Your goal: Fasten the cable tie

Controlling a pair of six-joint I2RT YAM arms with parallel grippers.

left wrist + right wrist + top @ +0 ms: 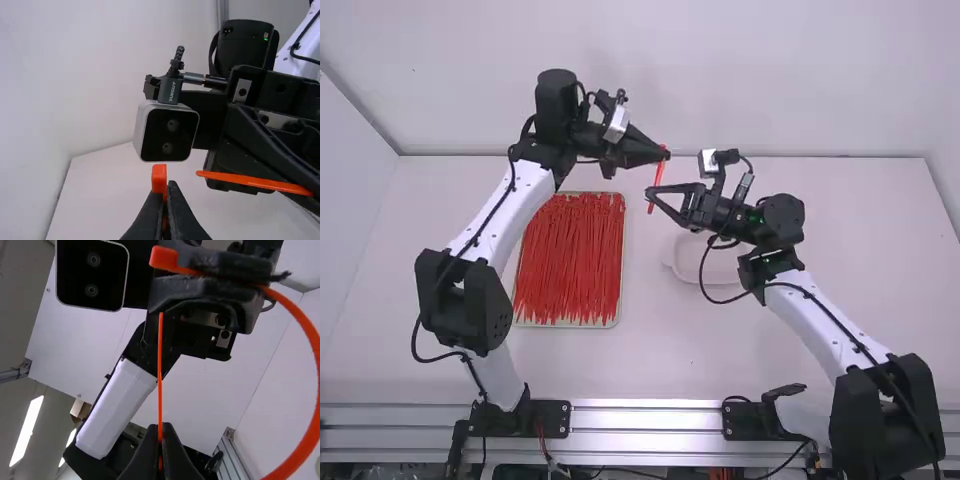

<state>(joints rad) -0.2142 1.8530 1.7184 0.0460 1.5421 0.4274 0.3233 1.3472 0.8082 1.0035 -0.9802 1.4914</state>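
Note:
An orange-red cable tie point(656, 178) hangs in the air between both grippers, above the table's middle. My left gripper point(661, 153) is shut on the tie's square head point(159, 177). Just below it, my right gripper point(654, 198) is shut on the tie's thin strap point(160, 390). In the right wrist view the strap curves out in a wide loop point(306, 335) from the head point(163, 257) and its free end sticks straight up out of my right fingers point(170, 450). In the left wrist view the strap point(250, 182) runs across in front of the right gripper's black body point(165, 131).
A flat board point(617, 322) with a thick pile of many red cable ties point(570, 258) lies on the table left of centre. A white dish-like object point(682, 266) sits under the right gripper. Bare white table lies to the right and front.

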